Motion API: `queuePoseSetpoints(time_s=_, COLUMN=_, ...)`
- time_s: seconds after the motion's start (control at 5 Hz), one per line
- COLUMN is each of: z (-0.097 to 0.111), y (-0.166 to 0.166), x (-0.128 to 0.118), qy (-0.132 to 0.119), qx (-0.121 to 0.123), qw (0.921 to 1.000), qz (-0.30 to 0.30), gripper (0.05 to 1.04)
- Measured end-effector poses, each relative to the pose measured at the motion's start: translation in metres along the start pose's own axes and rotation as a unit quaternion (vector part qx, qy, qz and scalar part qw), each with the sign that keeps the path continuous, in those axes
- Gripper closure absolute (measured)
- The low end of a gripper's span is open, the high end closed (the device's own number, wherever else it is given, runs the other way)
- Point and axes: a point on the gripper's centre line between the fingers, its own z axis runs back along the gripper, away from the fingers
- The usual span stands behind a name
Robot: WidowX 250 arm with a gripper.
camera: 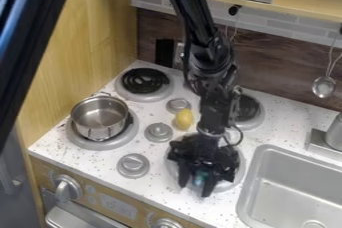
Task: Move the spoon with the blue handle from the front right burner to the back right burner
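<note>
Teal object [200, 177] — at pincer [194, 190], can't tell if pinched; metal pot [99, 117] — on burner [105, 146].

I see one small blue-green thing [200, 178] low at the black gripper [194, 190], above the front right burner [226, 186] of the stovetop. Dark parts of the gripper partly cover it, so I can make out only a patch of its surface. From my view, its full outline and its tilt cannot be determined, nor whether it touches the burner.
</note>
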Motion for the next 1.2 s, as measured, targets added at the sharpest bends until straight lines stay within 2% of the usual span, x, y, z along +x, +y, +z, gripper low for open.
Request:
queuePoseSetpoints(time_s=0.2, z=0.001, y=0.001, x=-0.001, qy=0.002, qx=0.002, qw=1.0000, qz=-0.002, gripper=0.794)
queuePoseSetpoints(time_s=0.4, z=0.017, y=0.001, x=0.006, qy=-0.021, qx=0.000, qw=0.9998, qz=-0.007, gripper=0.840)
queuePoseSetpoints(time_s=0.6, z=0.043, y=0.003, x=0.029, qy=-0.063, qx=-0.013, qw=0.9979, qz=-0.009, gripper=0.843)
queuePoseSetpoints(time_s=0.8, z=0.069, y=0.006, x=0.065, qy=-0.107, qx=-0.021, qw=0.9940, qz=0.001, gripper=0.844)
queuePoseSetpoints(time_s=1.0, z=0.053, y=0.015, x=0.097, qy=-0.096, qx=-0.020, qw=0.9951, qz=0.014, gripper=0.844)
queuePoseSetpoints(time_s=1.2, z=0.046, y=0.024, x=0.134, qy=-0.098, qx=-0.019, qw=0.9946, qz=0.029, gripper=0.844)
